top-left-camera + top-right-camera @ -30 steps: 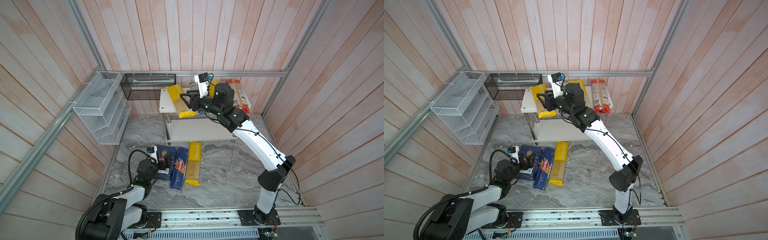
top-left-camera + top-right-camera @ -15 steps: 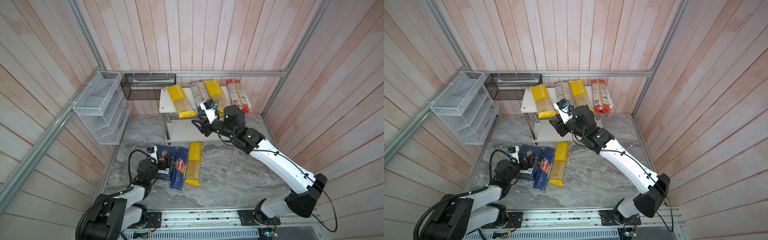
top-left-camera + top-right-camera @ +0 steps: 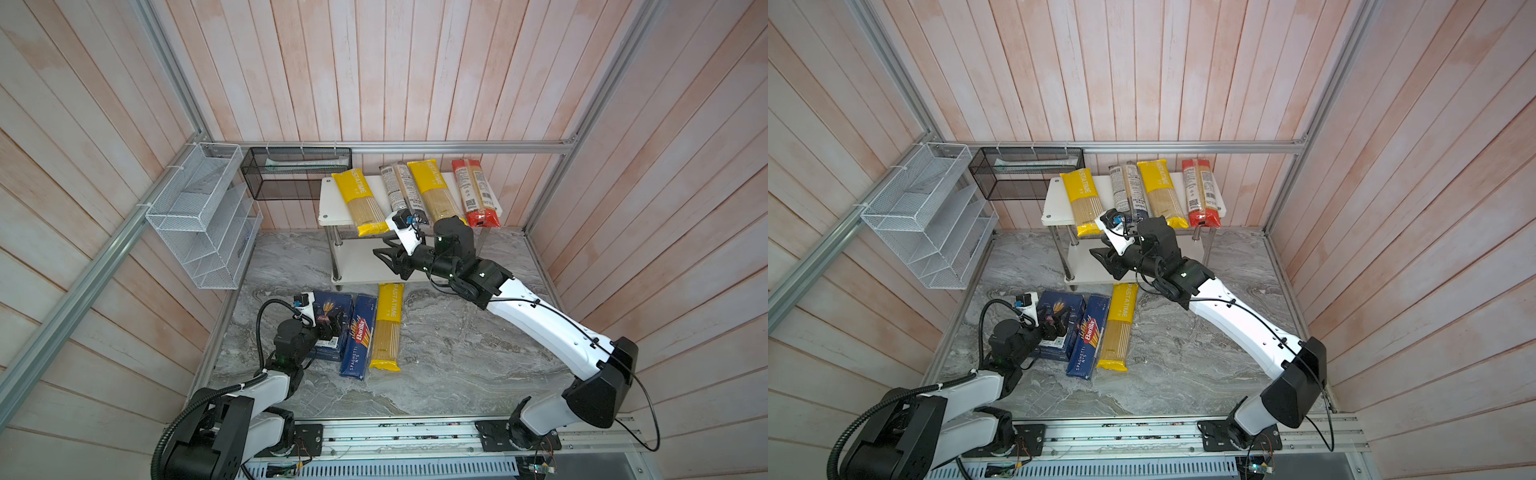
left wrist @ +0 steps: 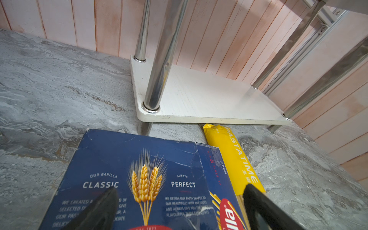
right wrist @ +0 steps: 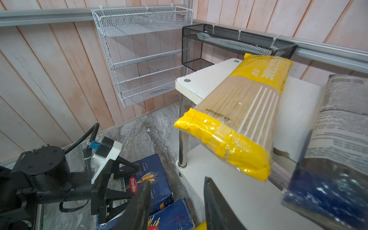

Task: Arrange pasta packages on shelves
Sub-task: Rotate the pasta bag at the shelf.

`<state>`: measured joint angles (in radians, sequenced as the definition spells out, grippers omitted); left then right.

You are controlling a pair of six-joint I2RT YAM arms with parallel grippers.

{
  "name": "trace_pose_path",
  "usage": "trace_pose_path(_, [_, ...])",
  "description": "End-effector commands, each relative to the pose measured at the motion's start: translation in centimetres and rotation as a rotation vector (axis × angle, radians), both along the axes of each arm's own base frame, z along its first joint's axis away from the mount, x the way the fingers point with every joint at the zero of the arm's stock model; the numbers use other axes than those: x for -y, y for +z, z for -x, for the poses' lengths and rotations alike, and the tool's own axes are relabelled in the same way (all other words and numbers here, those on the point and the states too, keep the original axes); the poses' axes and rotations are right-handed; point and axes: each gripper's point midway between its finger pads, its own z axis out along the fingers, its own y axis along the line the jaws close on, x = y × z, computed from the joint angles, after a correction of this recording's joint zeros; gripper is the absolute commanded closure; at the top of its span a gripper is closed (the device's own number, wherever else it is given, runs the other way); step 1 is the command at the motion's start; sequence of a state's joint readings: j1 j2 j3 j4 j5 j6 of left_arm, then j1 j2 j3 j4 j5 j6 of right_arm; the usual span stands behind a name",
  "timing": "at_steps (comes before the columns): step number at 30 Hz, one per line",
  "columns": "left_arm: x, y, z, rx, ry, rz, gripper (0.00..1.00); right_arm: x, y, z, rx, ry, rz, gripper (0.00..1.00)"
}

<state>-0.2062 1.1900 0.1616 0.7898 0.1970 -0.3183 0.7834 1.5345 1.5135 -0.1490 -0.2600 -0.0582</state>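
Observation:
The shelves (image 3: pixel 328 199) stand at the back. The top board carries a yellow bag (image 3: pixel 361 201), a dark-ended clear bag (image 3: pixel 401 189), a second yellow bag (image 3: pixel 432 191) and a red-ended bag (image 3: pixel 473 191). On the floor in front lie a wide blue Barilla box (image 3: pixel 332 301), a narrow blue Barilla pack (image 3: pixel 357 336) and a third yellow bag (image 3: pixel 386 328). My right gripper (image 3: pixel 384 259) hangs open and empty before the rack, between its two boards (image 5: pixel 177 203). My left gripper (image 3: pixel 332 326) is open low over the Barilla box (image 4: pixel 149 169).
A white wire-mesh organizer (image 3: pixel 203 216) hangs on the left wall and a black mesh basket (image 3: pixel 297 174) on the back wall beside the rack. Wooden walls close in three sides. The arms' rail (image 3: pixel 395 432) runs along the front.
My right arm has drawn back from the top board and come down in front of the rack, uncovering the dark-ended bag lying there. The left arm has not moved.

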Motion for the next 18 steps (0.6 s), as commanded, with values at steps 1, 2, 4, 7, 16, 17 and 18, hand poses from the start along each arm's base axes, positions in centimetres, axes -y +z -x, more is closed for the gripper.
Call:
trace_pose_path(1, [0.1, 0.3, -0.3, 0.009, 0.004, -0.002, 0.00, -1.1, 1.1, 0.2, 0.038, 0.039, -0.019, 0.57])
trace_pose_path(2, [0.0, 0.3, -0.3, 0.010, 0.007, -0.001, 0.00, -1.2, 1.2, 0.1, 0.039, 0.036, -0.024, 0.57])
trace_pose_path(4, [-0.1, 0.2, -0.3, 0.005, 0.011, 0.000, 0.00, -1.4, 1.3, -0.1, 0.042, 0.036, -0.029, 0.57])
trace_pose_path(7, [0.0, 0.2, -0.3, 0.005, 0.008, 0.000, 0.00, -1.8, 1.5, -0.1, 0.054, 0.040, -0.034, 0.57])
trace_pose_path(16, [0.0, 0.3, -0.3, 0.007, 0.009, 0.000, 0.00, -3.0, 2.0, -0.3, 0.088, 0.053, -0.021, 0.57])
trace_pose_path(17, [0.0, 0.3, -0.3, 0.008, 0.009, -0.001, 0.00, -3.1, 2.0, -0.5, 0.088, 0.052, -0.020, 0.57])
trace_pose_path(18, [0.0, 0.3, -0.3, 0.007, 0.008, -0.002, 0.00, -3.3, 1.8, -0.7, 0.086, 0.053, -0.018, 0.57])
